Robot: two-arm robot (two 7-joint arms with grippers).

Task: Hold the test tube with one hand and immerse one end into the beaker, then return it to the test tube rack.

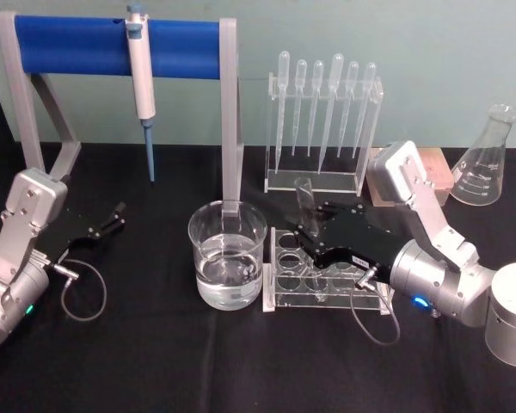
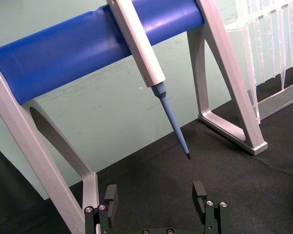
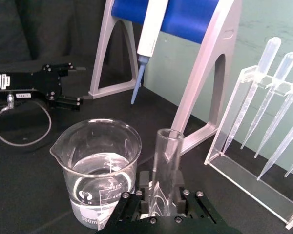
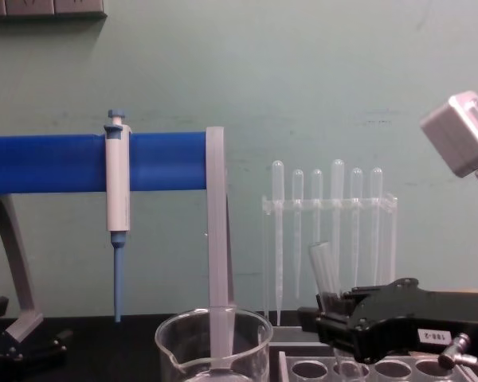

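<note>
Glass test tube (image 3: 167,156) fast in right tool (image 3: 160,187) over rack (image 1: 284,284), beside beaker (image 3: 95,165); left tool (image 2: 155,195) wide.

A table (image 1: 155,361) covered in black cloth carries everything. A grey stand (image 1: 230,129) with a blue crossbar occupies the left and middle of the back, both its feet on the cloth. A beaker (image 1: 227,254) partly filled with clear liquid stands just in front of the stand's right post. Just to the beaker's right sits a clear rack (image 1: 279,292) with round holes. Behind that is a clear pipette rack (image 1: 314,182), and at the far right back a pinkish block (image 1: 434,168) and an empty conical flask (image 1: 482,163).
</note>
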